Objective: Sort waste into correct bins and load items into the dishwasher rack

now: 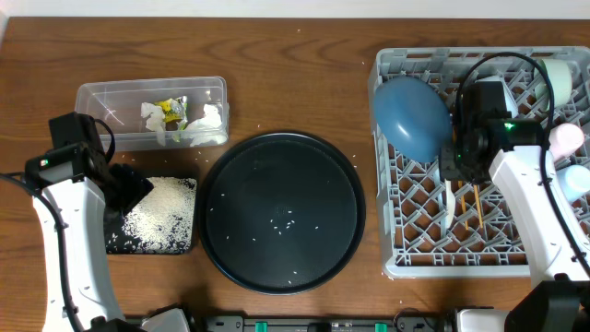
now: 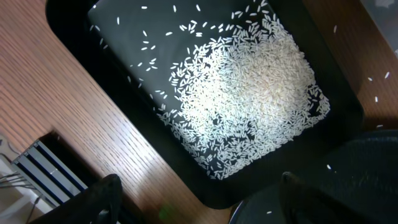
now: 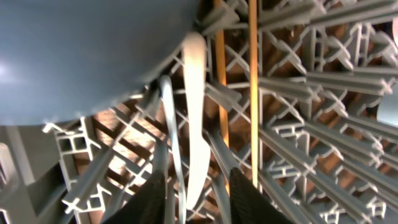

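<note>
From where I stand, the grey dishwasher rack (image 1: 406, 249) fills the right end of the worktop (image 1: 295, 74), reaching its right edge. A large blue dish (image 1: 410, 115) leans in the rack's far-left corner. The right claw (image 1: 456, 164) hangs just beside the dish, low over the grid. Close up, its two fingers (image 3: 152, 199) stand a narrow way apart. A white flat utensil (image 3: 194, 93) runs between them with a slim gap on each side, so the claw grips nothing. A second white utensil (image 3: 169, 124) lies on edge right next to the first. Both upper ends lie just beside the dish. Two wooden chopsticks (image 3: 252, 93) lie on the grid just beside the utensils. A pinkish cup (image 1: 567, 138) sits at the rack's right side.

At the left end, a clear tub (image 1: 101, 97) sits toward the far edge, holding a yellow-green snack wrapper (image 1: 171, 111) and crumpled white tissues (image 1: 210, 124). Nearer the front-left corner lies a shallow black tray (image 2: 115, 59) with a heap of loose rice (image 2: 255, 87) in it. The left claw (image 1: 129, 189) hovers over this tray's left side, spread wide and empty.

A round black tray (image 1: 230, 184) rests in the middle of the worktop with a few stray grains (image 1: 286, 219) on it.
</note>
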Tool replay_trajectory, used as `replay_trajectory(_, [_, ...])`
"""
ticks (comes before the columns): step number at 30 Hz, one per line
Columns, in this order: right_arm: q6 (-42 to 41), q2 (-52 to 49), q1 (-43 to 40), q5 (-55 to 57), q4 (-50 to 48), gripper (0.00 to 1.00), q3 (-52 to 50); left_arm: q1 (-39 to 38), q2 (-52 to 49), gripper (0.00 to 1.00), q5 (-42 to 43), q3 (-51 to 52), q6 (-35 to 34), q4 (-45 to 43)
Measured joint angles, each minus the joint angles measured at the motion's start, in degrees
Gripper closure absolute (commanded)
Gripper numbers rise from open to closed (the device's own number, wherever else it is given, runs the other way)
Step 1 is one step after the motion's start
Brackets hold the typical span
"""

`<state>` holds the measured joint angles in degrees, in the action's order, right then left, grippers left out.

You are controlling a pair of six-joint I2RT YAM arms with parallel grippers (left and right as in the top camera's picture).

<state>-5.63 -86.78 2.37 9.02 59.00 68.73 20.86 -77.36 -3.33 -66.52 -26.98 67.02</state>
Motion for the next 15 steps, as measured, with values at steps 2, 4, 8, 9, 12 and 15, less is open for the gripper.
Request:
replay_trajectory(2, [-0.1,0.0,0.0,-1.4,-1.2,0.57,0.0,-0.5,0.0,0.14,0.4,0.0,0.5,-0.3])
replay_trajectory(4, [0.0,0.0,0.0,-3.3,-2.7,0.46,0.0,-1.8,0.0,0.10,1.4,0.0,1.4,-1.1])
replay_trajectory(8, [0.3,0.0,0.0,-10.1,-6.9,0.18,0.0,-7.1,0.0,0.01,4.0,0.0,5.4,-3.4])
replay_trajectory(9, [0.6,0.0,0.0,-12.2,-8.1,0.12,0.0,-9.2,0.0,0.02,4.8,0.0,6.6,-3.9])
replay_trajectory(12, [2.4,0.0,0.0,-18.7,-12.1,0.01,-0.1,-16.0,0.0,0.02,5.7,-0.3,10.6,-5.4])
replay_trajectory(15, [3.8,0.0,0.0,-22.9,-15.7,0.01,-0.1,-22.6,-0.3,0.02,6.4,-1.8,14.1,-6.3])
